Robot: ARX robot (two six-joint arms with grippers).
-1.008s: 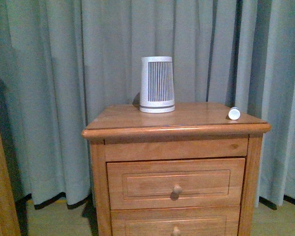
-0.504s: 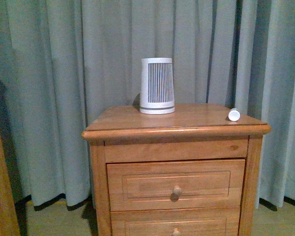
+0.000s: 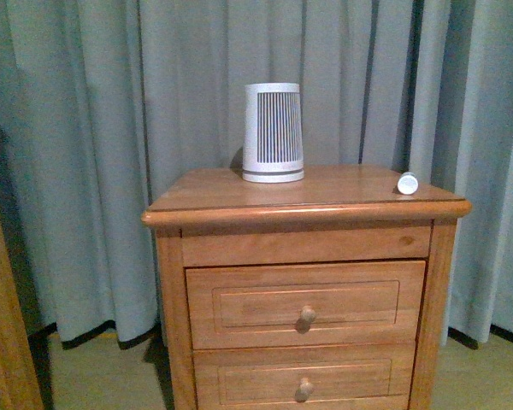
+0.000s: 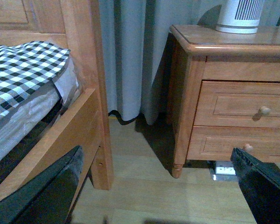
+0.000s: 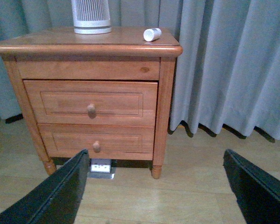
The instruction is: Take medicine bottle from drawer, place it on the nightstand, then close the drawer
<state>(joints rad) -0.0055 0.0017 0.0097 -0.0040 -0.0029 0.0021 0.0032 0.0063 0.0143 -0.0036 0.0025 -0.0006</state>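
The medicine bottle (image 3: 407, 183) lies on its side at the right edge of the nightstand (image 3: 239, 198) top; it also shows in the right wrist view (image 5: 152, 34). The upper drawer (image 3: 306, 303) is shut, knob facing me; it also shows in the right wrist view (image 5: 91, 102) and the left wrist view (image 4: 245, 103). Neither arm shows in the front view. My left gripper (image 4: 161, 186) is open and empty, low over the floor left of the nightstand. My right gripper (image 5: 156, 186) is open and empty, low in front of the nightstand's right side.
A ribbed white device (image 3: 273, 131) stands at the back of the nightstand top. The lower drawer (image 3: 303, 383) is shut. Grey curtains (image 3: 85, 128) hang behind. A wooden bed frame (image 4: 81, 70) with checked bedding (image 4: 23, 70) stands left. A white box (image 5: 101, 166) lies under the nightstand.
The front view has shifted: the nightstand now sits higher in the picture, showing more of the lower drawer. The bottle and the ribbed device have not moved on the top.
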